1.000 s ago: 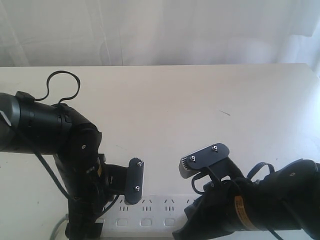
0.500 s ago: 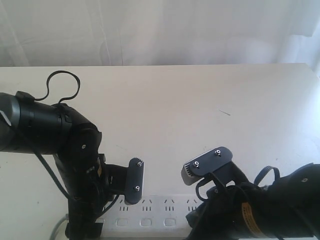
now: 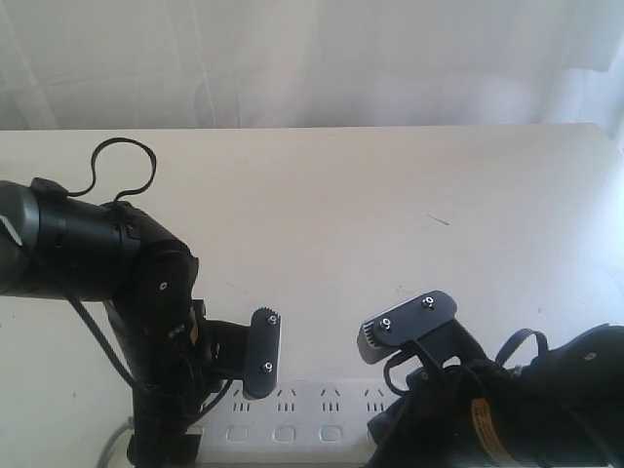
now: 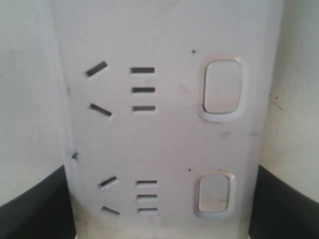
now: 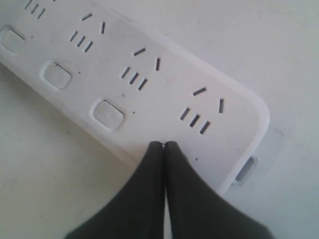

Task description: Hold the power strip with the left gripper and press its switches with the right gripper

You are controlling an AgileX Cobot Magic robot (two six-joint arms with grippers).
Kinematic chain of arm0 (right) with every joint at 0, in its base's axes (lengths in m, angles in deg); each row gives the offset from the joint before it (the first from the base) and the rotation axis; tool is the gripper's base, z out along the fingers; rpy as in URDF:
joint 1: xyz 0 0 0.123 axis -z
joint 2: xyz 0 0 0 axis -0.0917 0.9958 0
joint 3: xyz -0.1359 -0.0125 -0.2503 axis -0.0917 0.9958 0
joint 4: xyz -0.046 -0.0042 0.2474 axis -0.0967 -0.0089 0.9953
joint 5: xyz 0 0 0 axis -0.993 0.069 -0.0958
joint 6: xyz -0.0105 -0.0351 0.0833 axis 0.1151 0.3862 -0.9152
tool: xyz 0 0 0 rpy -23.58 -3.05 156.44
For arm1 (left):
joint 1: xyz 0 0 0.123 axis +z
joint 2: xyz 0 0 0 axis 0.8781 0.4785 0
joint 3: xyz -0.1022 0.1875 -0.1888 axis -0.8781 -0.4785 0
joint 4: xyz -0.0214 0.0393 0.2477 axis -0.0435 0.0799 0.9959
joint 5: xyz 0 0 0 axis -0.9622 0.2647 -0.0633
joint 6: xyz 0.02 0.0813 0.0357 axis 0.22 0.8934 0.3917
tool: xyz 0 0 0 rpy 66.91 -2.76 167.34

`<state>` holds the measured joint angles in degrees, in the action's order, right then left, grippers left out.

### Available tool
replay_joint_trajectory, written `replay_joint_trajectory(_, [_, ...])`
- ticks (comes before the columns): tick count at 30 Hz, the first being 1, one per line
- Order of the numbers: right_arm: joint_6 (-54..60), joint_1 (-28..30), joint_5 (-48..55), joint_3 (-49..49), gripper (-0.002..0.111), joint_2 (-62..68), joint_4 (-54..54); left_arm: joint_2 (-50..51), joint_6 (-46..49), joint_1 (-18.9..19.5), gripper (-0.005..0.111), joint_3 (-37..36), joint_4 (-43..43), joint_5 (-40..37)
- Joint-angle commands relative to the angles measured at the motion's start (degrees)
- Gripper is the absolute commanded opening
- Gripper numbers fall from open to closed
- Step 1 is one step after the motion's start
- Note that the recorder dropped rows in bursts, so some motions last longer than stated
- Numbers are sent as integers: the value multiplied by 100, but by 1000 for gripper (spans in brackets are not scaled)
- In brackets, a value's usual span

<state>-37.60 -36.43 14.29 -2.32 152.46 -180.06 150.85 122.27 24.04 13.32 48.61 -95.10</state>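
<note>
Power strip [image 3: 292, 421] lies on the table [image 3: 390, 195], low in the exterior view. I see the left gripper [image 4: 163, 199] clamping its long sides; the right gripper [image 5: 163, 145], fingers pressed together, points at its button-side edge.

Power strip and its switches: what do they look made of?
Power strip: likely hard moulded plastic, white, smooth semi-matt, with rounded edges and small dark specks. Switches: apparently the same white plastic, rounded squares in raised rims; whether they are soft-topped cannot be told.
</note>
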Motion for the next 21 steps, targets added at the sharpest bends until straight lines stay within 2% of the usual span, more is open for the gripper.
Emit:
replay_joint_trajectory(1, [85,5,-85,-42,0,71,-69,208,-92,8,0,-148,154,195])
replay_joint_trajectory(5, [110,5,-398,-156,0,-124,-69,208,-92,8,0,-148,154,195])
replay_joint_trajectory(21, [87,5,53,-8,0,-252,-69,208,-92,8,0,-148,154,195])
